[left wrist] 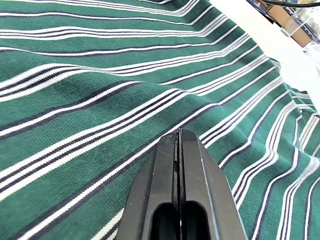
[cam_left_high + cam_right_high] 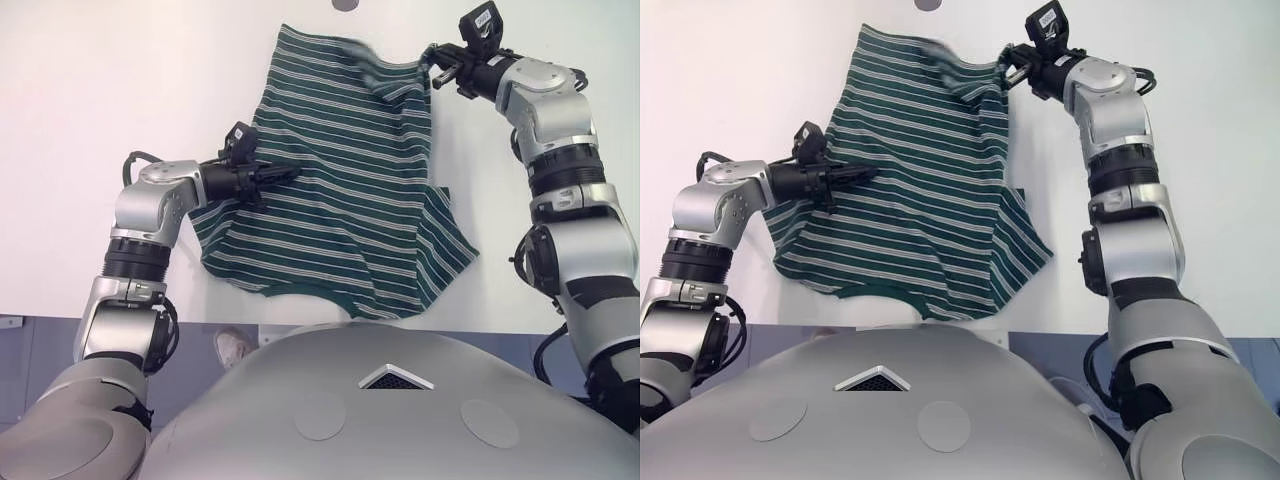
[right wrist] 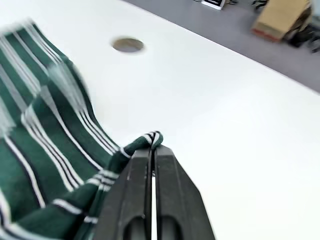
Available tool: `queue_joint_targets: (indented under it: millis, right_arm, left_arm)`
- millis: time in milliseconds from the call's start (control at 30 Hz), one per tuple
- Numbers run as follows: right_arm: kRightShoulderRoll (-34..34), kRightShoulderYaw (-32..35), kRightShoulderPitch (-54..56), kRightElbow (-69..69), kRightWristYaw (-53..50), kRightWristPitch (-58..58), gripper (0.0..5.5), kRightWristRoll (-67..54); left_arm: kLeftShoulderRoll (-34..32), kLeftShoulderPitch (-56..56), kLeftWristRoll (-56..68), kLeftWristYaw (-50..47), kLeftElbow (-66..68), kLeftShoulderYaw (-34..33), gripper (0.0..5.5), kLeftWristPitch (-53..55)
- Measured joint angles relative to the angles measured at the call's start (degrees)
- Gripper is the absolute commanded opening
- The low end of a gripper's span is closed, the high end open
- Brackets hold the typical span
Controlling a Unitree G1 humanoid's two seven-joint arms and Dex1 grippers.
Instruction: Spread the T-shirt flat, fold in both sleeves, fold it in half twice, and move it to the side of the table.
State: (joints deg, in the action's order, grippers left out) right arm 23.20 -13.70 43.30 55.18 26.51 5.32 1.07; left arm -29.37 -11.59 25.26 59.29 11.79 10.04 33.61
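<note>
1. The T-shirt [image 2: 340, 200], green with thin white stripes, lies rumpled on the middle of the white bench [image 2: 90, 90]. Its neckline sits close to the bench's near edge. It is not yet flat: creases run across it and one far corner is raised.
2. The right gripper [image 3: 153, 149] is closed tight on that raised far corner, with a small fold of cloth showing at its tip.
3. The left gripper [image 1: 179, 134] has its fingers pressed together. It sits over the shirt's left part, and no cloth shows between the fingers.
4. The shirt looks light, soft and limp, so it will likely sag and bunch wherever it is not held. The firmer hem, shoulder seams and sleeve ends seem the best places to pinch, dragging gently so the layers do not slide apart.
5. A round hole [image 3: 128, 45] in the bench lies just beyond the shirt's far edge.
</note>
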Motion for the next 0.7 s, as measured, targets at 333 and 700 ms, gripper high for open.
queue_joint_targets:
  millis: [333,700]
  right_arm:
    - [1.6,0.2,3.5,17.0,-19.9,-18.6,0.71,12.1]
    - [5.2,-4.6,-30.8,-46.9,18.8,10.2,0.02,-15.0]
  left_arm:
    - [3.4,-2.2,-0.2,-7.1,1.2,-1.5,0.0,3.1]
    - [5.3,-3.3,0.2,-11.3,2.9,-5.5,0.0,0.7]
